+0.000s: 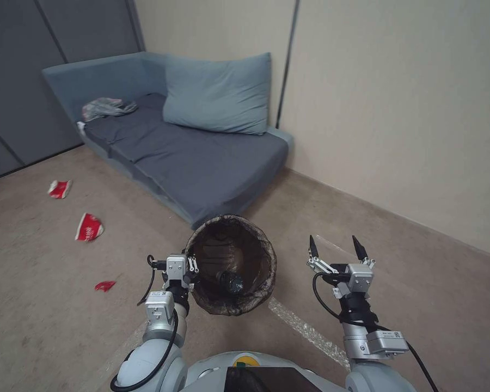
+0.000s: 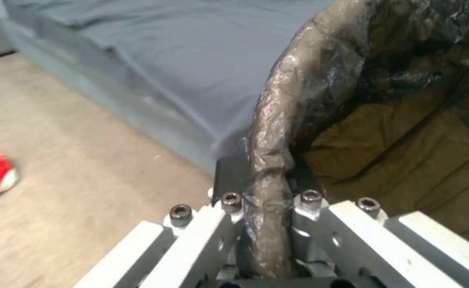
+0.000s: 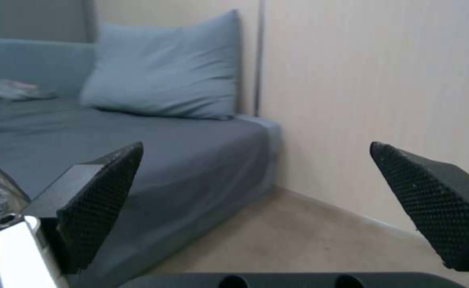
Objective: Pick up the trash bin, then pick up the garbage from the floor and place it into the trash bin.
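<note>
Dark trash bin (image 1: 231,265), rim in left end effector (image 1: 192,265)

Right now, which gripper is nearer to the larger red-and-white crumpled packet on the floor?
Left. The left gripper, clamped on the liner-wrapped rim of the trash bin, is on the same side as the red-and-white packet. The open right gripper hangs beyond the bin, farther away.

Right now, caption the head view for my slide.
Left gripper holds the trash bin by its rim; right gripper open, red packets on floor.
</note>
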